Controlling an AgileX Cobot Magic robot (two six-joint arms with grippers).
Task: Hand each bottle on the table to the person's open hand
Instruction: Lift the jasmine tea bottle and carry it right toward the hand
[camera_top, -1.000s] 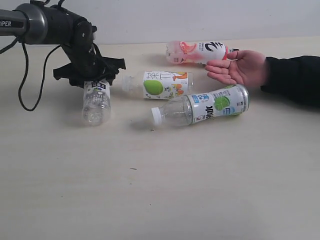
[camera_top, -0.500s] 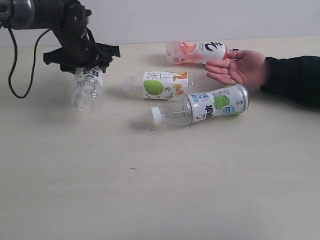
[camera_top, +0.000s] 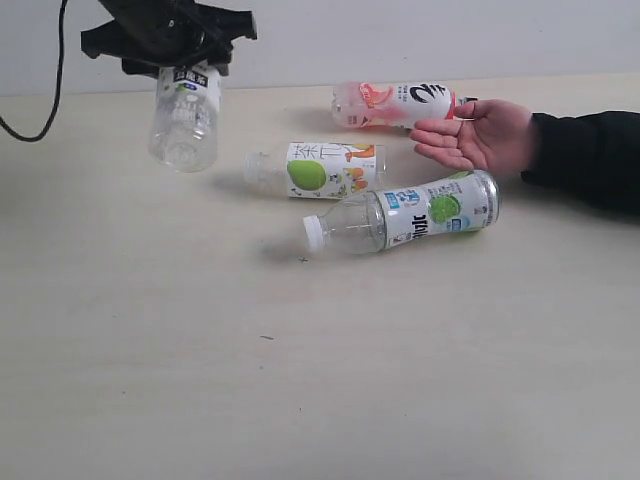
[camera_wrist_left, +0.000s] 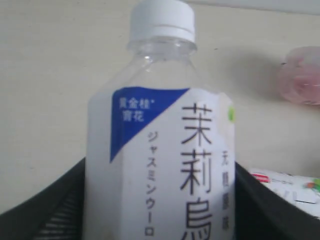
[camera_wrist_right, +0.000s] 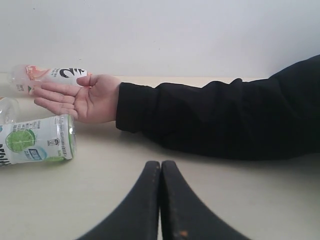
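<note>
Blue-white bottle (camera_top: 184, 118) is gripped by the left tool (camera_top: 176, 52), held off the tabletop (camera_top: 300, 380), well apart from the open hand (camera_top: 475, 135); carriage toward that hand is judged the next move.

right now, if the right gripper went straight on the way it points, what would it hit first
Probably the black sleeve, lying across the right gripper's line beyond its shut tips; depth is unclear from this one view.

Your exterior camera looked down across the pale beige wood-grain desk (camera_top: 300, 400). Your left wrist camera sat tight against a clear blue-white-labelled plastic bottle (camera_wrist_left: 160, 165); your right looked low along the desk, sharing the exterior's bare palm-up hand (camera_wrist_right: 82, 100).
</note>
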